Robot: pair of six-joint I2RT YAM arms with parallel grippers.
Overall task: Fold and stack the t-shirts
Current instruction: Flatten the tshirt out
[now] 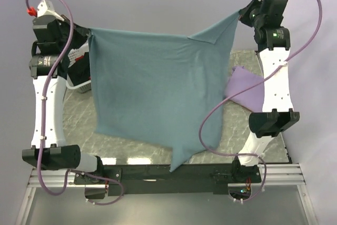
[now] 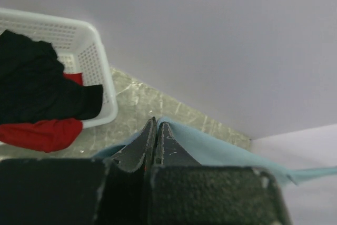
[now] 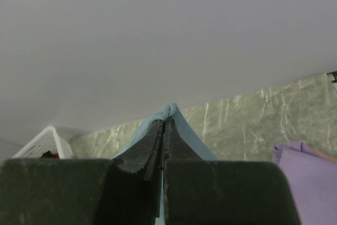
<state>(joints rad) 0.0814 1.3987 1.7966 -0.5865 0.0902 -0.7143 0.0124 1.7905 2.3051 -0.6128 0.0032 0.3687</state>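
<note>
The large teal-blue t-shirt hangs spread in the air between both arms, its lower corner drooping toward the near rail. My left gripper is shut on its left top corner; the cloth shows past the fingertips in the left wrist view. My right gripper is shut on its right top corner, and the cloth bunches over the tips in the right wrist view. A lavender-purple t-shirt lies on the table at the right, also in the right wrist view. Black and red shirts lie in the basket.
A white slotted basket stands at the back left of the marble-patterned table, mostly behind the left arm in the top view. Pale walls close in the back and sides. The black rail runs along the near edge.
</note>
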